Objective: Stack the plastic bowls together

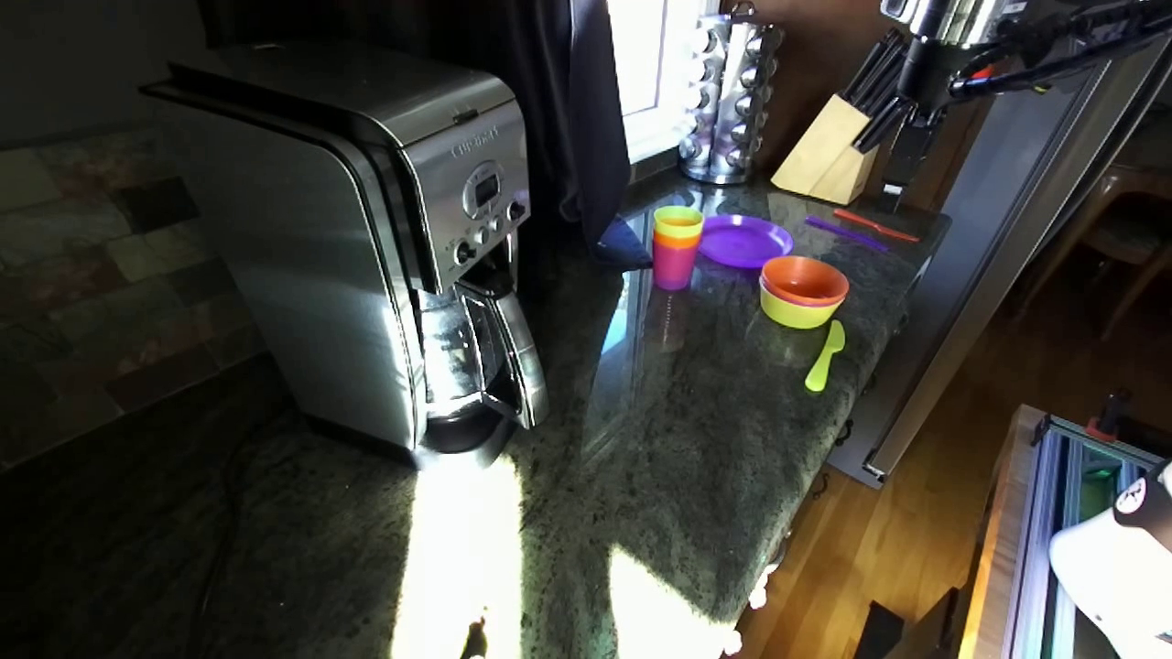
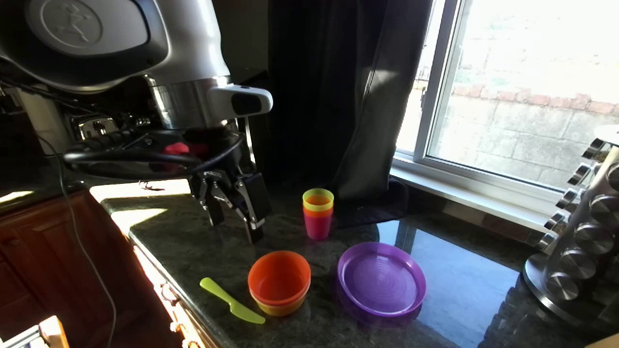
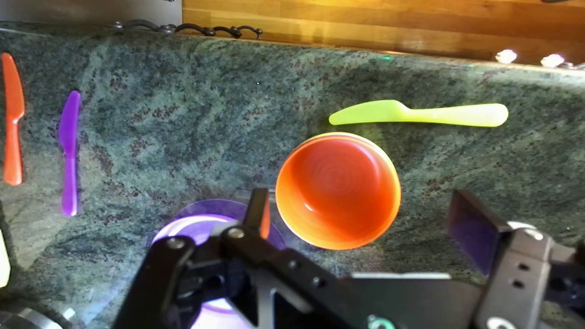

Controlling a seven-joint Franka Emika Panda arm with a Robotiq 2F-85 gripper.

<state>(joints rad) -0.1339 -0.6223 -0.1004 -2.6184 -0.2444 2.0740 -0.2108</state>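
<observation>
We see a round orange plastic bowl [image 3: 338, 189] stacked above a round lime-green plastic bowl [image 1: 795, 316] on the dark stone counter [image 1: 659, 476], beside a lime-green plastic knife [image 3: 418, 115]; over the counter hangs the black gripper [image 2: 235, 228], fingers spread.

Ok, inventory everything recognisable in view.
Bowls: three visible, orange, pinkish, lime green, nested on counter
Plate: one visible, purple, near bowls
Cups: three visible, yellowish, orange, pink, nested by plate
Plastic knives: three, lime green, purple, orange, on counter
Coffee maker: one, silver, on counter
Window: one, white frame, behind counter
Curtain: one, black, beside window
Spice rack: one, silver, by window
Knife block: one, tan, by spice rack
Arm: one, white, black, over counter
Hand: one, black, open, above counter
</observation>
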